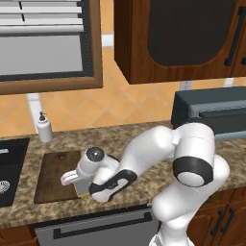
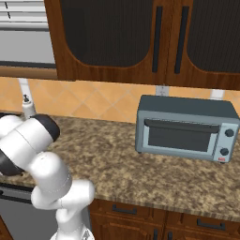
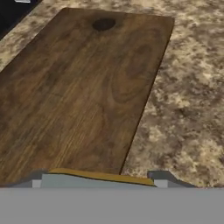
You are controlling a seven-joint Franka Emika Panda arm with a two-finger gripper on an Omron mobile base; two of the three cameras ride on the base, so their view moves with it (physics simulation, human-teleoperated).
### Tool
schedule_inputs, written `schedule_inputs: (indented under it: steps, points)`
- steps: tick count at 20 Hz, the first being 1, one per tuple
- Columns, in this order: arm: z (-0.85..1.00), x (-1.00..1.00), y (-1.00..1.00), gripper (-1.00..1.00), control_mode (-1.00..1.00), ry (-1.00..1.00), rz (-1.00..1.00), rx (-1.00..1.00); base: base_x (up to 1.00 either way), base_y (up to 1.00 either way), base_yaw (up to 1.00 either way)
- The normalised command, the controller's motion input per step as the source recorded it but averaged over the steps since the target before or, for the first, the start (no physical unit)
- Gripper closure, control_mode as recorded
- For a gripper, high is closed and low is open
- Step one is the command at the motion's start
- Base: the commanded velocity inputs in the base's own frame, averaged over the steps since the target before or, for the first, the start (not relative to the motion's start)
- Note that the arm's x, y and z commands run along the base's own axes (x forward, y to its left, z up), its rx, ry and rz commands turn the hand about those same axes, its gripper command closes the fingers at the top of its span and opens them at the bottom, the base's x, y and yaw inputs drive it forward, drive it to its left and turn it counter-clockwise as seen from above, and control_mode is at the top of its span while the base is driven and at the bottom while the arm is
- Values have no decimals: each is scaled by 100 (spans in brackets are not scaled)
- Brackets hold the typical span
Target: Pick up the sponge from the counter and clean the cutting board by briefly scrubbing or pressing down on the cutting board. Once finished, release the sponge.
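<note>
Nearest the hand camera, the sponge (image 3: 98, 176) shows as a thin yellow edge pinched between the two fingertips of the claw (image 3: 99, 180), so the claw is closed on it. Just beyond lies the cutting board (image 3: 83, 87), dark wood with its small hole at the far short edge, flat on the speckled table (image 3: 188, 100). From the left base camera the claw (image 1: 80, 186) sits low over the board's near right corner, close to the table's front edge. A black sink basin (image 1: 10, 168) adjoins the board's left side, a soap dispenser (image 1: 44, 128) stands at the back edge, and a toaster oven (image 2: 185, 128) rests well apart towards the right end.
</note>
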Motion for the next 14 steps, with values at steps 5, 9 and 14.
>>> schedule_inputs:
  steps: [5,9,14]
  points:
    - [59,49,-44,100,-100,0,13,-19,0,0,0]
    - [5,13,-84,100,-100,0,18,-19,0,0,0]
    - [-5,17,-97,100,-100,-1,20,-9,0,0,0]
